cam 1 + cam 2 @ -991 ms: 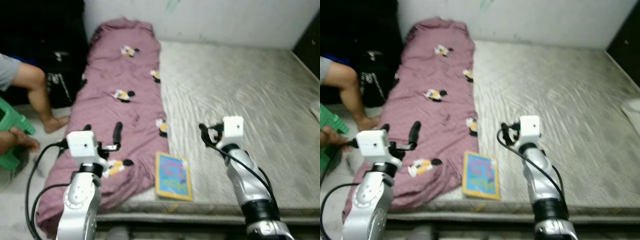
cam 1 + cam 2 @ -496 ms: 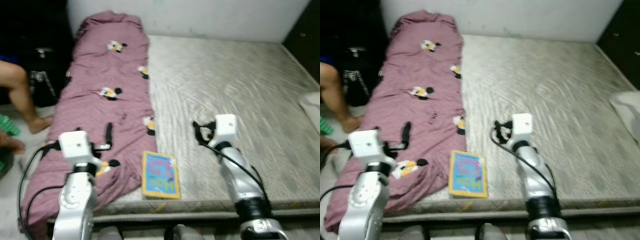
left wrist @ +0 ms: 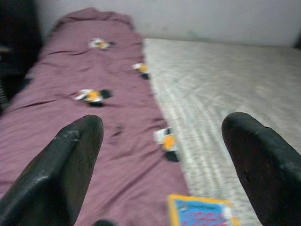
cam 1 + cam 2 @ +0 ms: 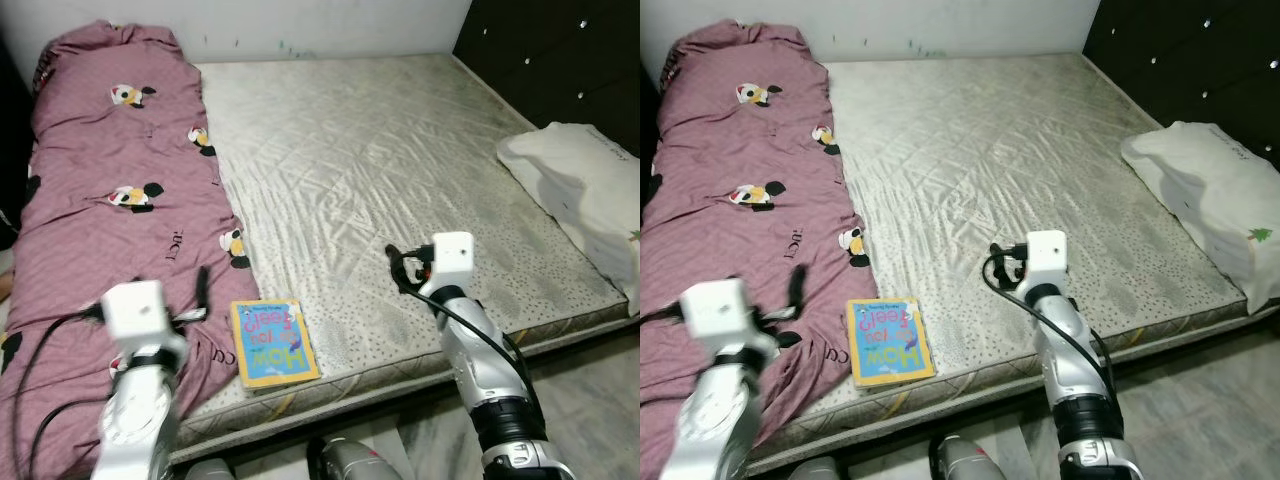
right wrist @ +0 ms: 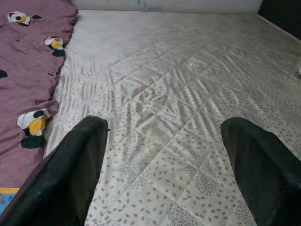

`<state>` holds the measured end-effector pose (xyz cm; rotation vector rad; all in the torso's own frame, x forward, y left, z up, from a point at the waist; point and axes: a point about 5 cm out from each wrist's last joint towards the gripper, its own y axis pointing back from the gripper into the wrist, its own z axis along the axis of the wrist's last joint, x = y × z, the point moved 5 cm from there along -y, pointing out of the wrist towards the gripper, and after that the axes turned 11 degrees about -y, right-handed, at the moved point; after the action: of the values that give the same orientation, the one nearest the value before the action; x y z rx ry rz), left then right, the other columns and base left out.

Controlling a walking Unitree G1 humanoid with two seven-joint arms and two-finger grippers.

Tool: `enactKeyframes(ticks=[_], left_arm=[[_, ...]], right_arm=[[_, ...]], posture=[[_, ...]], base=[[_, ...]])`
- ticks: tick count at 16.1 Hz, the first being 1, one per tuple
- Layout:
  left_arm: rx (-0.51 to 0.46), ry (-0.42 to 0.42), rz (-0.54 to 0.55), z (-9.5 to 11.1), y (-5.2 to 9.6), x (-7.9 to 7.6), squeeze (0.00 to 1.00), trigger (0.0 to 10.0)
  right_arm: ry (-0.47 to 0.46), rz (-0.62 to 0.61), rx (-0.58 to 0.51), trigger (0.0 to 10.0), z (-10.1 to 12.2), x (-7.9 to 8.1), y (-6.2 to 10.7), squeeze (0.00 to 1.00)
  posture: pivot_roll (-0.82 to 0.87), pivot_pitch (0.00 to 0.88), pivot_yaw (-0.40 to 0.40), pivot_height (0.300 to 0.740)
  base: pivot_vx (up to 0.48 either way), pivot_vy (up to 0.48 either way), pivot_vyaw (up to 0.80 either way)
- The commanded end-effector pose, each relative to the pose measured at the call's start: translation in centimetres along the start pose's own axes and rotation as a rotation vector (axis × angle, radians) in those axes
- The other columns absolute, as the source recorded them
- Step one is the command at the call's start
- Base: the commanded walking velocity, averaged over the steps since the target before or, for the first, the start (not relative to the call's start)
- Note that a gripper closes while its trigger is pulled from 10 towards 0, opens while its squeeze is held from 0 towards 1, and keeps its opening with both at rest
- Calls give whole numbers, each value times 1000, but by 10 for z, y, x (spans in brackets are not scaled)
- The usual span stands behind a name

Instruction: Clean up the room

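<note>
A bare grey mattress (image 4: 380,170) lies before me, with a purple blanket (image 4: 100,200) printed with cartoon ducks spread along its left side. A colourful children's book (image 4: 272,342) lies flat near the mattress's front edge, beside the blanket. My left gripper (image 3: 162,127) hovers open over the blanket's near end, with the book (image 3: 200,212) just ahead and to its right. My right gripper (image 4: 398,268) is open too, held above bare mattress to the right of the book. Nothing is between the fingers of either one.
A white pillow (image 4: 585,190) lies at the mattress's right edge, in front of a dark studded headboard (image 4: 560,50). Grey floor (image 4: 590,400) runs along the front right. A white wall (image 4: 330,25) stands behind the mattress.
The view has swung to the right: the person and green stool at the left are gone from sight, and the pillow and headboard have come in. Both arms have swung round with it.
</note>
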<state>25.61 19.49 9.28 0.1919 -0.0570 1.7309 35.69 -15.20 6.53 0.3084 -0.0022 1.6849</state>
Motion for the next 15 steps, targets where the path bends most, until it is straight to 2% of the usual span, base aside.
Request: enactKeyframes(ticks=[1,7,12,15], left_arm=[[-6,-2,17,2,2,4,0,10000],[-18,-21,4,6,1,3,0,10000],[-45,-47,-6,11,-4,3,0,10000],[-39,-40,-3,11,-4,3,0,10000]], right_arm=[[0,8,2,10000,1,2,-1,0],[5,28,-1,10000,1,7,-3,0],[5,32,-6,10000,3,8,-3,0],[6,34,-8,10000,3,8,-3,0]], posture=[[47,81,-60,740],[45,84,-57,735],[43,84,-59,670],[42,85,-61,647]], base=[[0,0,0],[0,0,0],[0,0,0],[0,0,0]])
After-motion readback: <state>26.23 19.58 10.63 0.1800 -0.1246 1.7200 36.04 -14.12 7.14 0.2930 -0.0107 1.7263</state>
